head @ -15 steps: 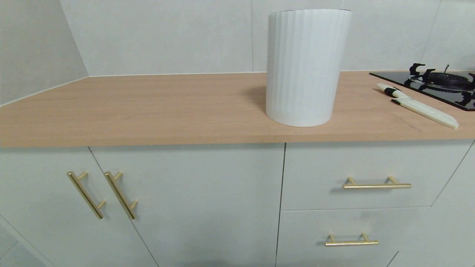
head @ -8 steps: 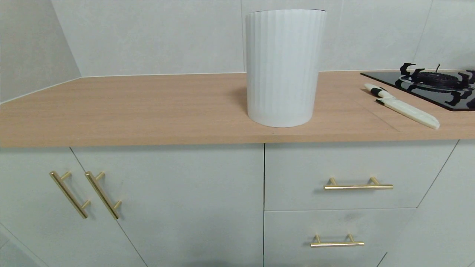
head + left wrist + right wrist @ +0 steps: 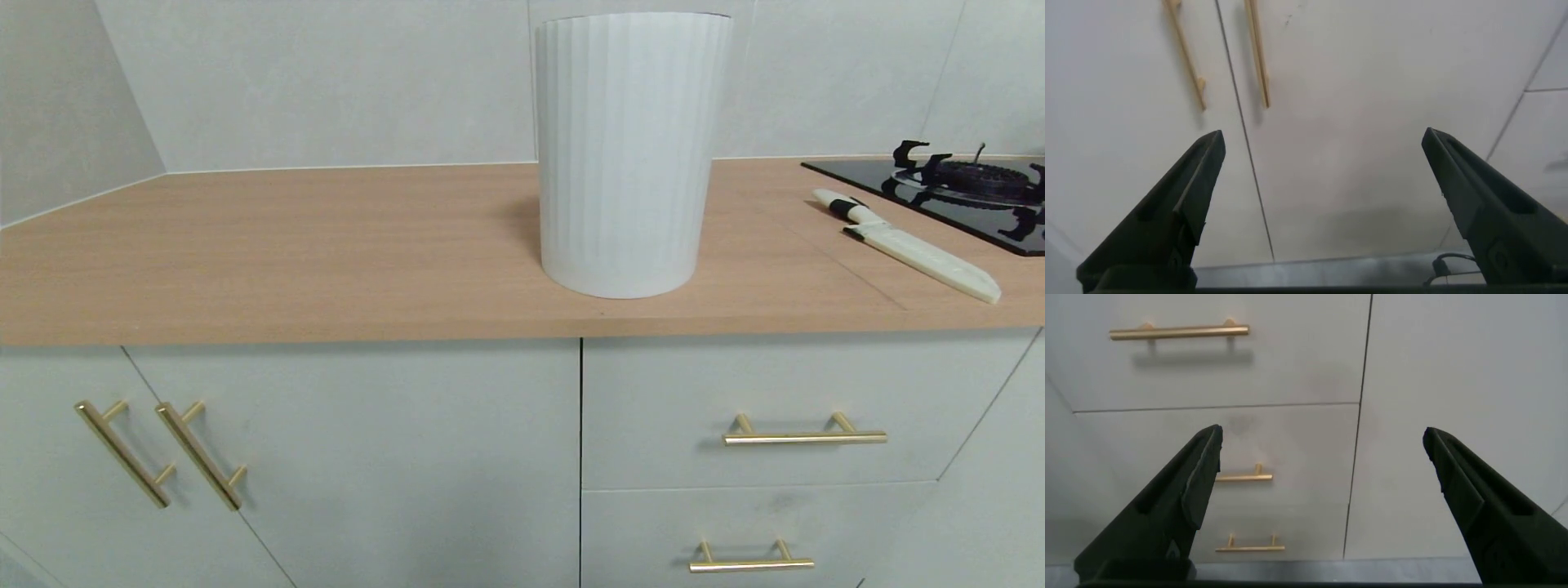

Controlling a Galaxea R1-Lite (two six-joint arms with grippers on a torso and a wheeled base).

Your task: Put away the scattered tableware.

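My left pincer (image 3: 1321, 139) is open wide and empty. It faces the cupboard doors (image 3: 1372, 122) with two gold handles (image 3: 1259, 53). My right pincer (image 3: 1321, 434) is open wide too, in front of the drawers (image 3: 1208, 384). Up on the worktop (image 3: 286, 245), a white knife (image 3: 906, 245) lies flat, just beside the black stove (image 3: 939, 200). Its blade may have a cover on; I can't tell. A tall white ribbed pot (image 3: 624, 155) stands upright near the front edge, apart from the knife.
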